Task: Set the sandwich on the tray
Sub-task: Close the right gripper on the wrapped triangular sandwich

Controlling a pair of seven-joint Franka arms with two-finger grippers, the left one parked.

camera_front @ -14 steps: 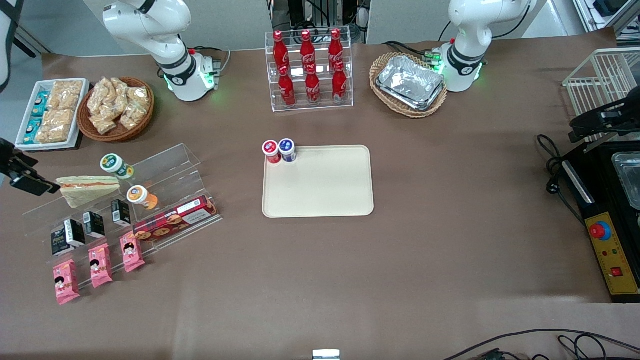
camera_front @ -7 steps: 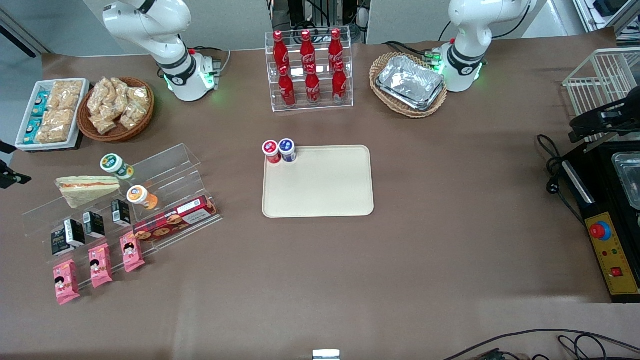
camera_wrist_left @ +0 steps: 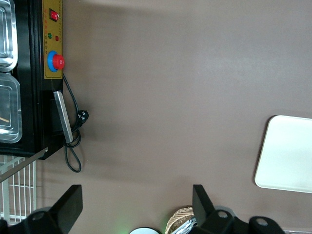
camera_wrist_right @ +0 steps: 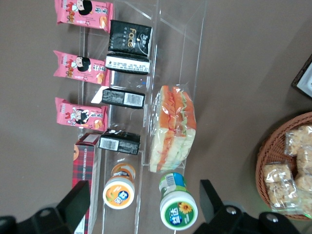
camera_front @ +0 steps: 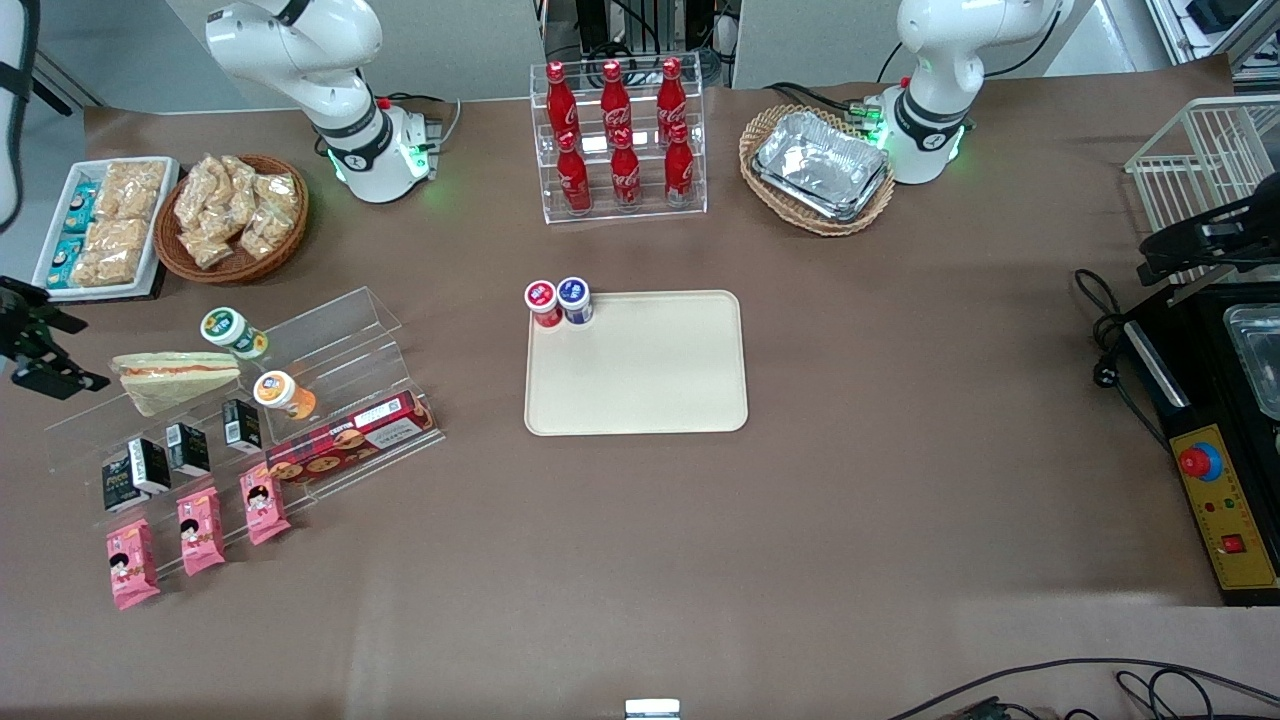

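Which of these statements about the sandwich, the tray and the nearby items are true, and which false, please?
1. The sandwich already lies on the cream tray. False: it rests on the clear acrylic display rack, toward the working arm's end of the table.
2. Two small round-lidded tubs stand at one corner of the tray. True.
3. The gripper is clamped on the sandwich. False: it hangs beside the sandwich, jaws open and empty.
4. A green-lidded tub stands beside the sandwich. True.
5. The foil trays sit in a wicker basket. True.
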